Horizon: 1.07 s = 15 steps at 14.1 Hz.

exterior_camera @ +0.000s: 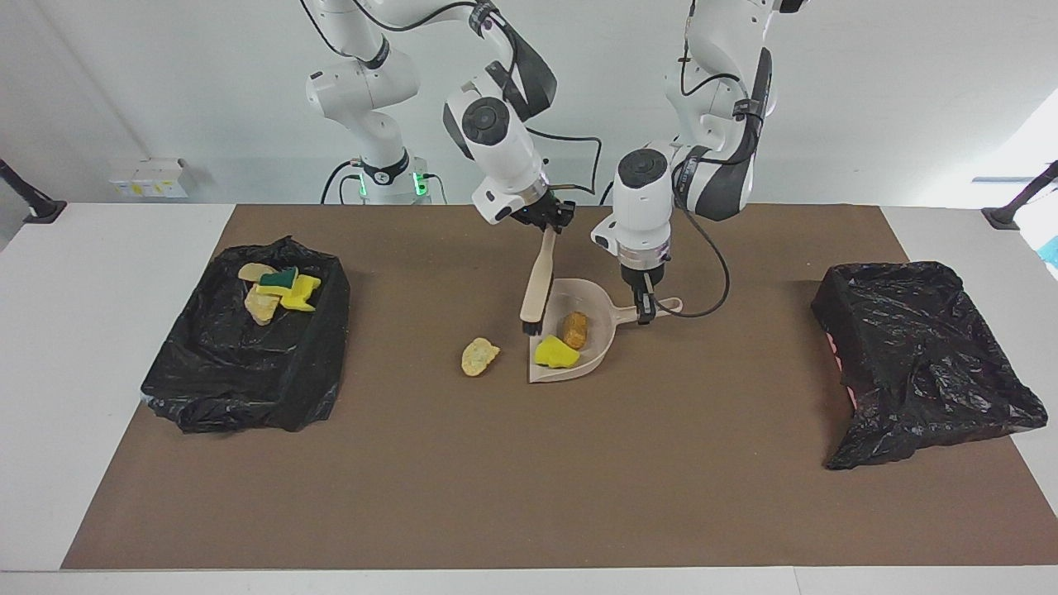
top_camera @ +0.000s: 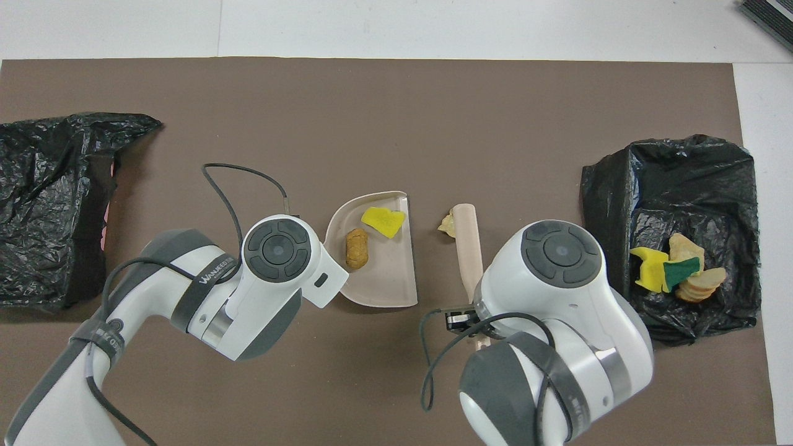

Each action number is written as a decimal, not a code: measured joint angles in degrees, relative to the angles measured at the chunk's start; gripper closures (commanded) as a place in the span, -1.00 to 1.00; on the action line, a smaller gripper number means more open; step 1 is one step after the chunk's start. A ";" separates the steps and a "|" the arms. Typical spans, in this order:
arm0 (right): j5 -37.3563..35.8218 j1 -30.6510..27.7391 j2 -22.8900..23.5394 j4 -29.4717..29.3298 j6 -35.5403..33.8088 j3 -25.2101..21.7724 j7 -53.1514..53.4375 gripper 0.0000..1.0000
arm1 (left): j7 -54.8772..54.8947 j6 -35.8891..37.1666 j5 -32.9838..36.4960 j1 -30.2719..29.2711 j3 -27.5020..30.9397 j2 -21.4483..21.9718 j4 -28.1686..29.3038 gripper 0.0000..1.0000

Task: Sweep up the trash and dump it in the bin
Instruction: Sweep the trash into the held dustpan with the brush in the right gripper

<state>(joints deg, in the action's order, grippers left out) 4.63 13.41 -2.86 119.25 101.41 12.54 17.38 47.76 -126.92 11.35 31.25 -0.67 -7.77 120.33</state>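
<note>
My right gripper [exterior_camera: 549, 225] is shut on the handle of a beige hand brush [exterior_camera: 537, 281], which hangs tilted with its bristles just off the mat beside the dustpan's open edge. My left gripper [exterior_camera: 644, 312] is shut on the handle of the beige dustpan [exterior_camera: 601, 349]. A yellow scrap [exterior_camera: 555, 353] and an orange-brown scrap [exterior_camera: 575, 330] lie in the pan. A pale tan scrap [exterior_camera: 479, 356] lies on the mat toward the right arm's end. In the overhead view the brush [top_camera: 466, 244] partly covers this scrap [top_camera: 446, 224]. Several scraps [exterior_camera: 277, 289] lie in the bin [exterior_camera: 248, 388].
The black-bag-lined bin stands at the right arm's end of the brown mat [exterior_camera: 529, 479]. A second crumpled black bag [exterior_camera: 917, 355] lies at the left arm's end. A cable [top_camera: 235, 186] loops from the left wrist over the mat.
</note>
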 measured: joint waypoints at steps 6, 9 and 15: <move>-14.27 -4.31 7.58 0.46 4.12 0.16 -11.43 1.00 | -7.16 2.00 -0.10 1.88 -0.15 0.44 0.07 1.00; -3.77 -2.63 9.95 0.51 5.79 0.70 -11.32 1.00 | -8.00 2.07 -0.16 2.36 -0.15 0.50 0.16 1.00; 15.08 2.04 9.21 0.11 5.79 1.03 -14.40 1.00 | -8.09 1.51 -0.37 2.40 -0.12 2.89 3.71 1.00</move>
<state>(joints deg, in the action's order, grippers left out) 19.71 15.45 6.35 119.36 107.19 13.57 2.98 39.67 -125.41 10.98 33.65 -0.79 -4.88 124.04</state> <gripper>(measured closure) 0.740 0.687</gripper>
